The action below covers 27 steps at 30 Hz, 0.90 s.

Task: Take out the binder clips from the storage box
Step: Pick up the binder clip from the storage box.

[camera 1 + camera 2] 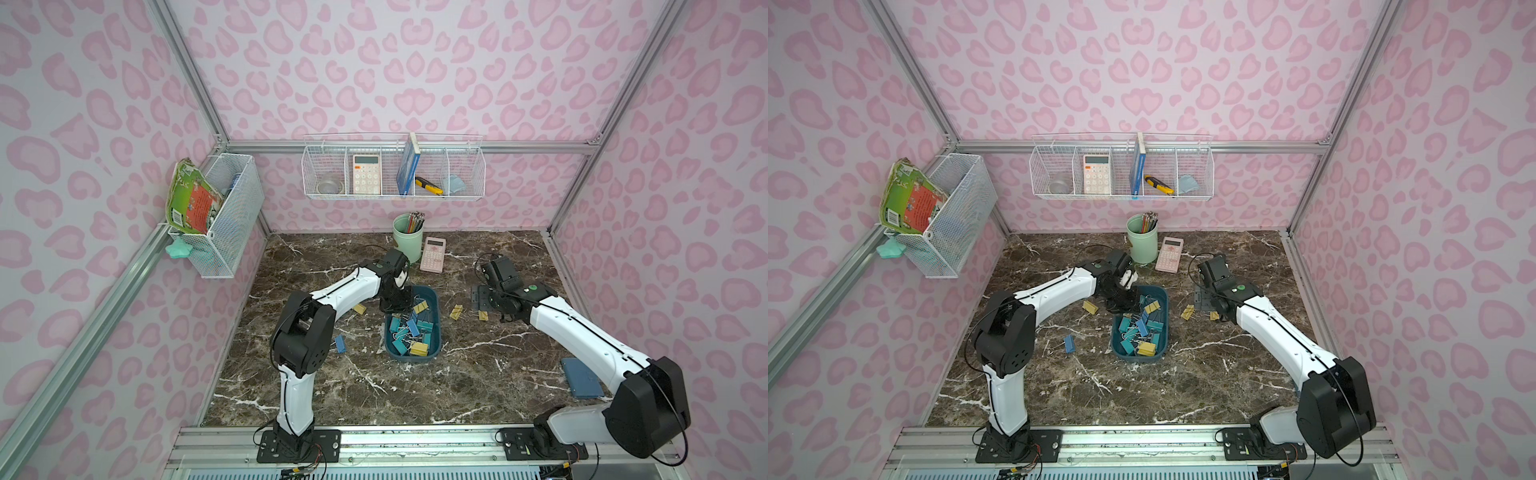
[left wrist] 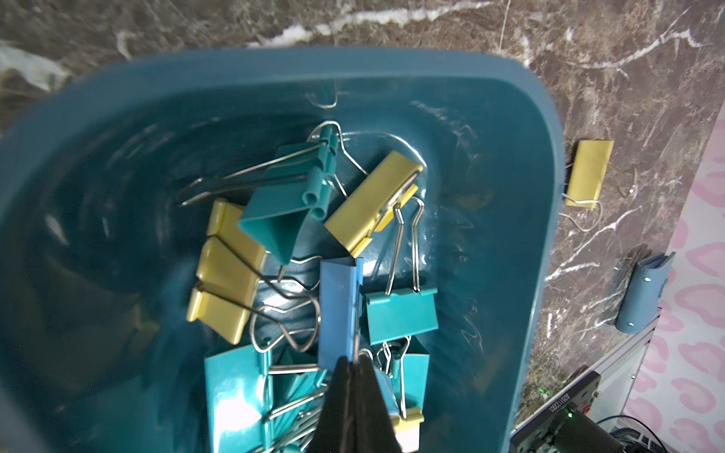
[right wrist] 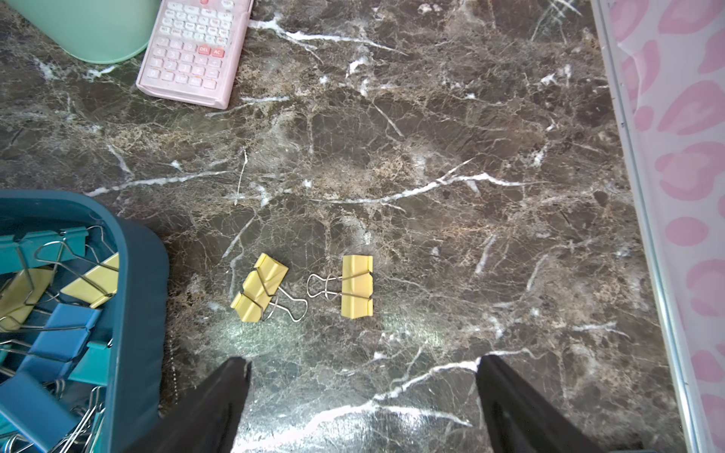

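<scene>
A dark brown marble-patterned tabletop [image 1: 478,374] is seen in both top views. Near its middle a shallow dark teal-blue plastic storage box [image 1: 412,357] with rounded corners is set, its long axis running from 12 to 6 o'clock. Reckoned from the box, a flat slate-blue rectangular pad [image 1: 582,379] is found well apart at 4 o'clock. A mint-green cylindrical cup [image 1: 405,243] filled with pencils is stood at 12 o'clock, and a pink calculator [image 1: 433,254] is laid just beside the cup at 1 o'clock.

The left gripper [image 2: 353,362] is lowered into the 12 o'clock end of the box. Its black fingers are pressed together, and the thin wire of an upright blue binder clip [image 2: 339,310] is seen running in between the tips (how firmly it is pinched cannot be told). The right gripper [image 3: 361,366] is held over bare marble at 3 o'clock of the box, its fingers spread wide with nothing between them.

Most of the binder clips [image 1: 411,330], teal, blue and yellow with silver wire handles, are piled inside the box, gathered toward 6 o'clock. Four are laid on the marble outside it. A tilted yellow clip [image 3: 259,288] and a squarer yellow clip [image 3: 357,286] are placed at 3 o'clock, their wire handles turned toward each other. A third yellow clip [image 1: 359,308] is seen at 9 o'clock and a loose blue clip [image 1: 340,344] at 8 o'clock
</scene>
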Tool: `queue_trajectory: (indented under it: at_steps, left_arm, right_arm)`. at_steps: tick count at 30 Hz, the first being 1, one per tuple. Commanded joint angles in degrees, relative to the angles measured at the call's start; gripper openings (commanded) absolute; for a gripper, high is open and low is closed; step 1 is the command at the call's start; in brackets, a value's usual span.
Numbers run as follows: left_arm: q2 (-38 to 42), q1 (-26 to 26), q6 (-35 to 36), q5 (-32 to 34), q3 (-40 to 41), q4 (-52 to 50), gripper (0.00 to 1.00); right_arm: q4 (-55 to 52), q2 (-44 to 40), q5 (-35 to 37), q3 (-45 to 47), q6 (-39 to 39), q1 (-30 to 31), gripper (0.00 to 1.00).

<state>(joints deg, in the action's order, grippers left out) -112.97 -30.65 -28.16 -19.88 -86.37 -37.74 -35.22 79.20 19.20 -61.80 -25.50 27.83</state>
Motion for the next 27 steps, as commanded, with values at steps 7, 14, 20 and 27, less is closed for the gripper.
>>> queue_trajectory:
  at_steps: [7,14,20,27]
  left_arm:
    - [8.9,0.0,-2.5,3.4,1.7,1.3,0.0]
    - [20.1,1.1,-8.2,6.1,9.5,5.5,0.0]
    - [31.6,5.6,-13.1,10.6,18.8,6.4,0.0]
    - [42.5,12.5,-17.2,12.6,30.9,6.3,0.0]
  right_arm:
    - [0.0,0.3,0.3,-2.1,-0.2,2.6,0.99]
    - [1.0,2.9,0.4,-5.8,0.9,7.1,0.99]
    - [2.7,6.7,-1.4,-9.2,1.4,11.5,0.99]
    - [2.2,12.8,-0.5,-13.8,1.0,16.6,0.99]
